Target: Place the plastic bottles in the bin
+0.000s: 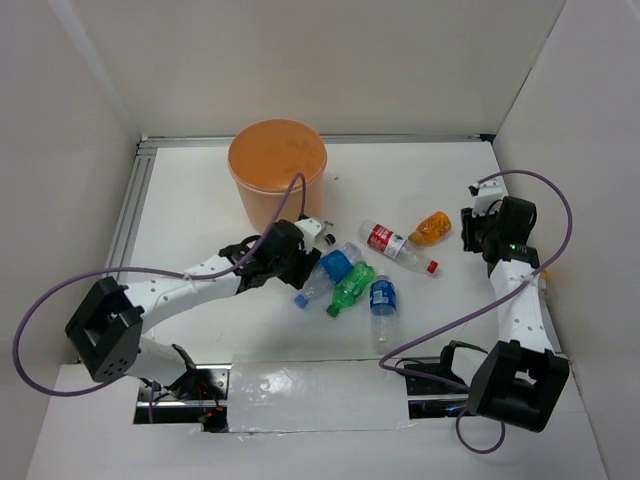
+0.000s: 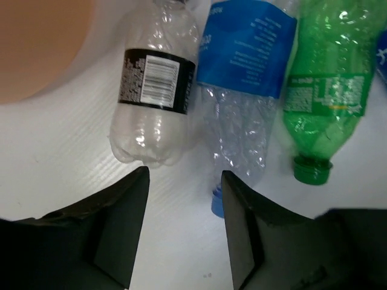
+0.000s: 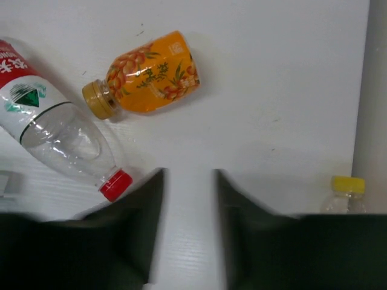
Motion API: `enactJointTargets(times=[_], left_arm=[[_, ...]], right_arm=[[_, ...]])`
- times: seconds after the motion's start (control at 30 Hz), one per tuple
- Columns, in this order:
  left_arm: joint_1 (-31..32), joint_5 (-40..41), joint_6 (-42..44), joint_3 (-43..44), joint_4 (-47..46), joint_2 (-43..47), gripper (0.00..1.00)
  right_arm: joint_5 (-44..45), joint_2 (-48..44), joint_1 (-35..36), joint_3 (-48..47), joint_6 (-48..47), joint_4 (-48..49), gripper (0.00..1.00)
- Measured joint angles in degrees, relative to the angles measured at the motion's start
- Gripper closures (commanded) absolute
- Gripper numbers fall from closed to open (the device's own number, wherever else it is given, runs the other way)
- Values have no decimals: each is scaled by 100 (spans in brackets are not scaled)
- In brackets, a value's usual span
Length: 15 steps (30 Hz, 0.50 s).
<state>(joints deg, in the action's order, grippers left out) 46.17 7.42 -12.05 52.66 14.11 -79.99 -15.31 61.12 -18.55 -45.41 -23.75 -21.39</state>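
From here I see the left gripper (image 2: pixel 184 181) spread wide with nothing between its dark, flat-faced fingers, just short of two bottles lying side by side on the matte white table (image 1: pixel 200 220). One is a smooth clear bottle with a black barcode label (image 2: pixel 154 90), rounded base toward me. The other is a crumpled clear bottle with a blue label (image 2: pixel 242 78), its thin wall creased and its blue cap (image 2: pixel 216 202) near my right finger. Beside that lies the green bottle (image 2: pixel 326 90), ribbed and translucent, with its green cap pointing my way. A second blue-labelled bottle (image 1: pixel 382 297) lies just beyond the green one. The bin (image 1: pixel 277 165), a round, tapered orange plastic bucket, stands upright at the far side of the table, close behind the left gripper. The right gripper (image 3: pixel 189 175) is moderately open and empty. Ahead of it lie the squat orange bottle (image 3: pixel 148 75) with its printed wrap, and the red-label bottle (image 3: pixel 48 127), clear and smooth, its red cap (image 3: pixel 116 184) near the left finger. A yellow-capped bottle (image 3: pixel 346 193) sits by the side wall.
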Motion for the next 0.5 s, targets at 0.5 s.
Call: enactJointTargets(times=[0.5], left_arm=[[35, 909, 140, 861, -179, -1639, 0]], right_arm=[[-192, 212, -7, -9, -232, -243, 0]])
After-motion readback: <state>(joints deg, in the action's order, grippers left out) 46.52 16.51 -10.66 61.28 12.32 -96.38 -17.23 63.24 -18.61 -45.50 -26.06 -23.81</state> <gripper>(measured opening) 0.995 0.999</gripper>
